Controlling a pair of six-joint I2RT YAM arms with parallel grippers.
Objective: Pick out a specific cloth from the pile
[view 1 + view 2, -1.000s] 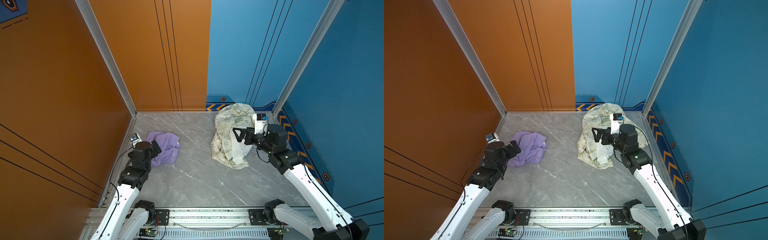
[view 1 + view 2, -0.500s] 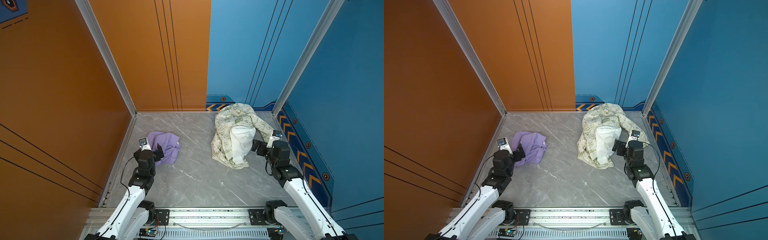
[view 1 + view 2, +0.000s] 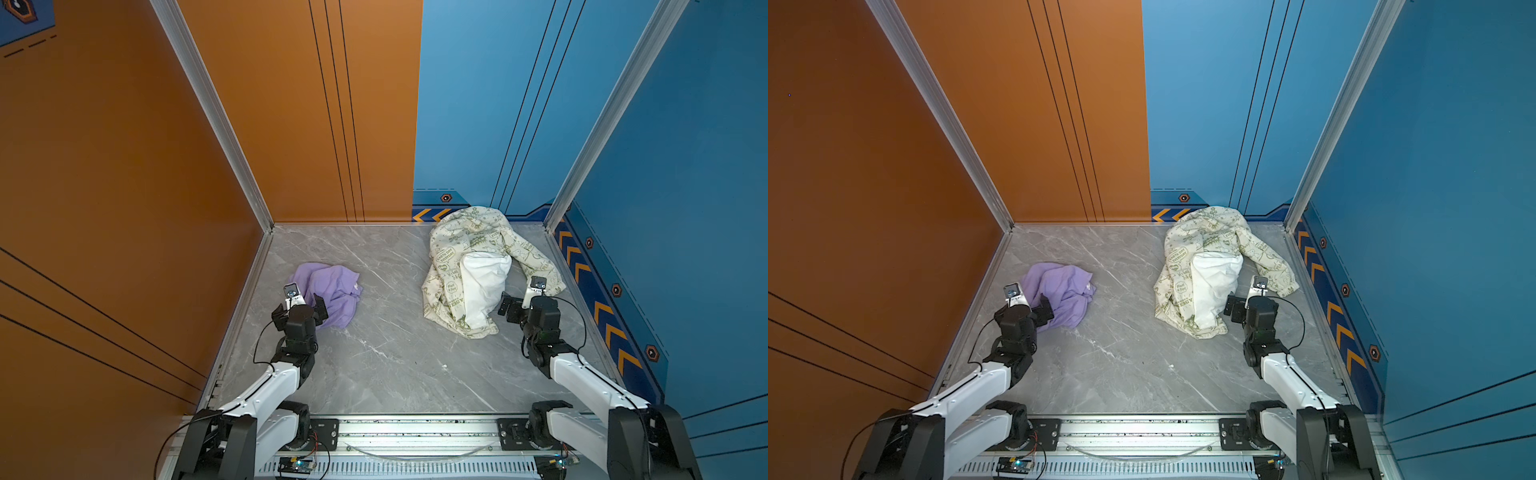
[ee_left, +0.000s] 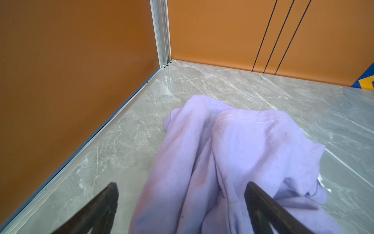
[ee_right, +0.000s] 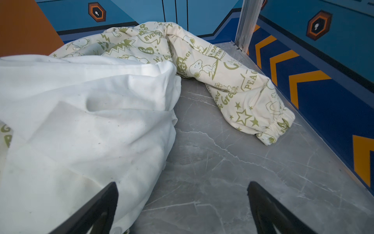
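Two grippers, fingers spread wide, gripping nothing. My left gripper (image 4: pixel 181 185) at near edge of lavender cloth (image 3: pixel 334 286), crumpled alone on marble table (image 3: pixel 395 353) beside orange wall (image 3: pixel 124 208). My right gripper (image 5: pixel 182 185) flanks white cloth (image 3: pixel 484 278) in cream-printed pile (image 3: pixel 453 245), well apart.

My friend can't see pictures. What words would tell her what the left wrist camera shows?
A crumpled lavender cloth lies on a grey marble tabletop, close to the camera. The left gripper is open, its two dark fingers in the foreground, one over the cloth. Orange walls meet in a corner behind.
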